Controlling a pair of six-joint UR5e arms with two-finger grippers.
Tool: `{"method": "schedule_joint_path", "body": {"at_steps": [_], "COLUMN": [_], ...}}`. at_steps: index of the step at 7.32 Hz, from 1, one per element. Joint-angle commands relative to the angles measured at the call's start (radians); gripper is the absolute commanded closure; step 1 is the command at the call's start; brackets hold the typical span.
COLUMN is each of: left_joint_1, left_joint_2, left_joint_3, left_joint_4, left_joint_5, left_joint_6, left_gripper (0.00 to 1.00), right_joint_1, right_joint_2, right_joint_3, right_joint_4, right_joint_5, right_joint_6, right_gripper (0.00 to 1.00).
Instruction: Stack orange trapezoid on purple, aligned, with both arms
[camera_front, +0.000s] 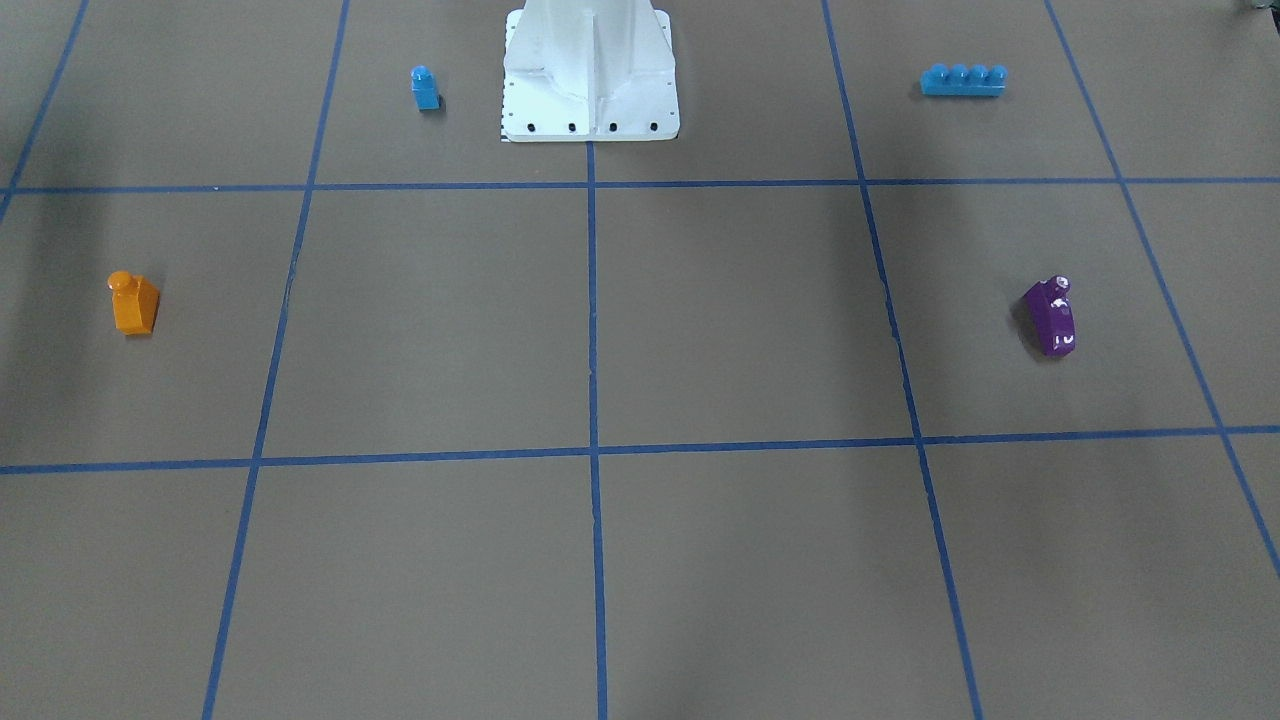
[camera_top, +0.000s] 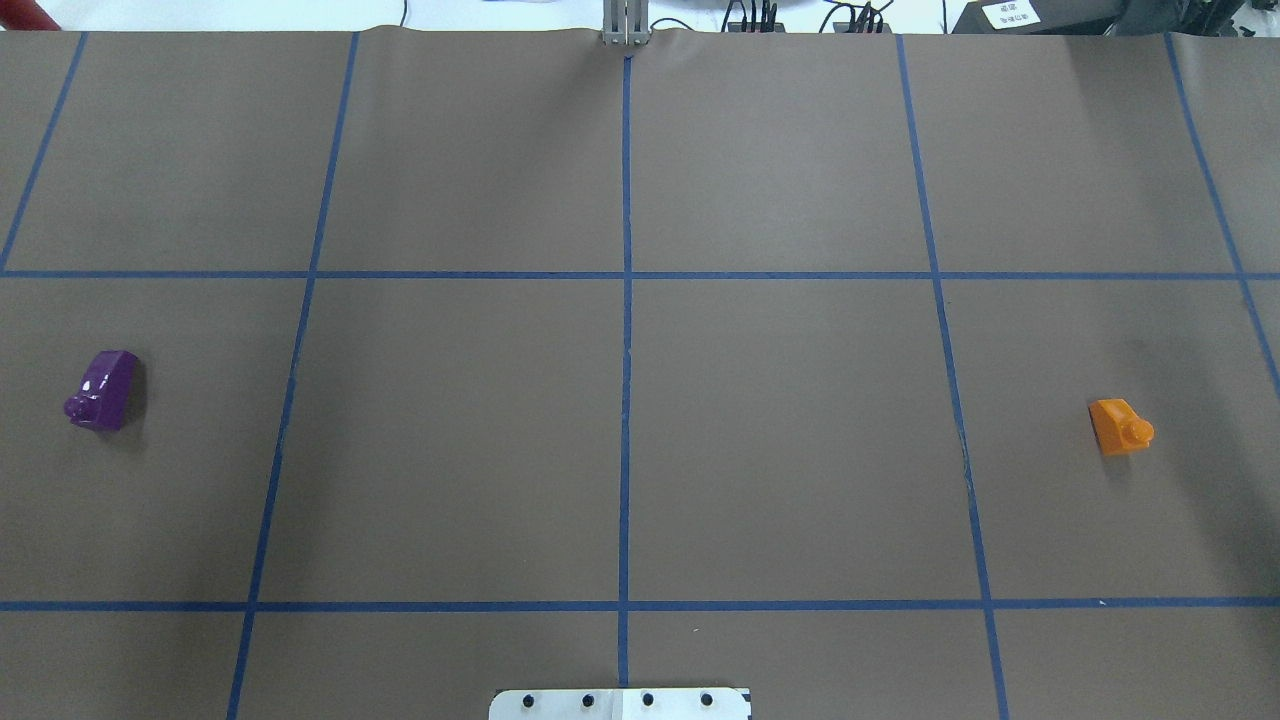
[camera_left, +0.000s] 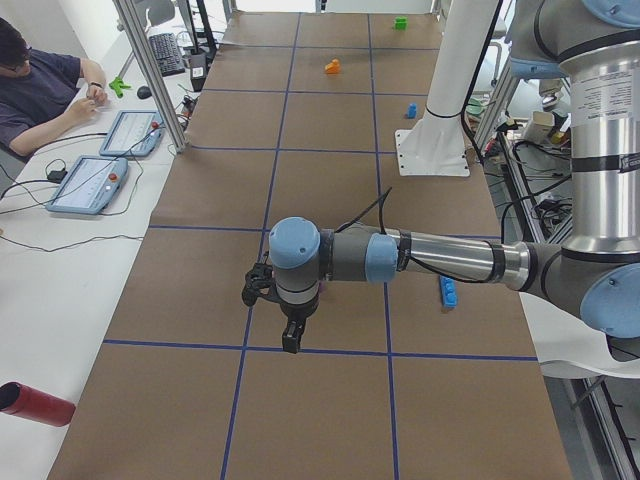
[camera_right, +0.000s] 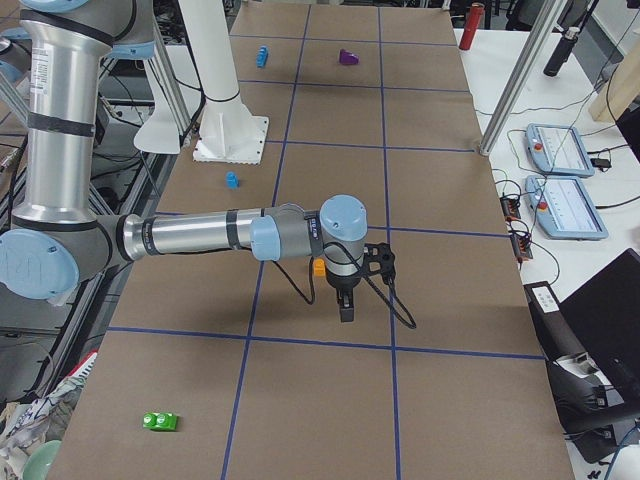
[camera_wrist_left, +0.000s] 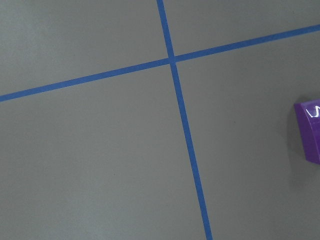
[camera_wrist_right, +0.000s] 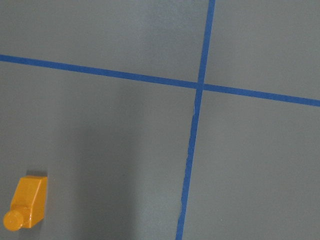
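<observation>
Clock positions refer to the overhead view, with 12 o'clock at the table (camera_top: 780, 440) edge farthest from the robot.

1. Orange brick (camera_top: 1120, 427): rests on the table at 3 o'clock, on the robot's right side, inside a square marked by blue tape lines (camera_top: 626, 350). The front-facing view shows it with its stud on top. Nothing touches it. In the right wrist view it lies at the 7 o'clock corner of the picture.

2. Purple brick (camera_top: 103, 390): rests on the table at 9 o'clock, on the robot's left side, well apart from the orange brick. Its exact attitude cannot be determined. Nothing touches it. In the left wrist view only one end shows, at the 3 o'clock edge.

3. Left gripper (camera_left: 291, 338): hangs above the table on the left arm (camera_left: 440, 258), fingers pointing down. Whether the fingers are spread or pressed together cannot be told.

4. Right gripper (camera_right: 346, 305): hangs above the table on the right arm (camera_right: 190, 235), fingers pointing down, near the orange brick and clear of it. Its finger state cannot be told either.

5. Other items: a white pedestal (camera_front: 590, 80) stands at 6 o'clock. A small blue brick (camera_front: 425, 88) stands near it on the robot's right; a long blue brick (camera_front: 963, 80) lies farther off on the robot's left. A green brick (camera_right: 159, 421) lies at the table end beyond the orange brick.
</observation>
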Motion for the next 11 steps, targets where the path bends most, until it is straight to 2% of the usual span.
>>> {"method": "schedule_joint_path", "body": {"at_steps": [1,3,6,7,8,9,10,11], "left_joint_1": [0.0,0.0,0.003,0.05,0.127,0.176,0.192,0.263], "left_joint_2": [0.015,0.014,0.009,-0.027,-0.063,-0.063,-0.063,-0.054], "left_joint_3": [0.002,-0.001,0.025,0.05,0.064,0.073,0.096,0.108], "left_joint_4": [-0.021,-0.063,-0.208,-0.248,-0.25,-0.297,-0.372,-0.431], "left_joint_5": [0.008,0.009,0.009,0.009,0.009,0.01,0.009,0.006], "left_joint_6": [0.009,0.005,0.0,-0.004,-0.095,-0.231,-0.257,-0.321], "left_gripper": [0.0,0.0,0.0,0.0,0.0,0.0,0.0,0.0], "right_joint_1": [0.0,0.0,-0.003,-0.015,-0.024,-0.038,-0.046,-0.055], "right_joint_2": [-0.002,0.0,0.008,0.011,0.023,0.026,0.034,0.043], "right_joint_3": [0.0,0.0,0.001,0.003,0.003,0.004,0.004,0.006], "right_joint_4": [0.0,0.0,0.023,0.023,0.023,0.023,0.023,0.023], "right_joint_5": [0.0,0.0,0.001,0.003,0.003,0.003,0.001,0.004], "right_joint_6": [-0.001,0.001,0.002,0.007,0.013,0.013,0.014,0.036], "right_gripper": [0.0,0.0,0.0,0.0,0.0,0.0,0.0,0.0]}}
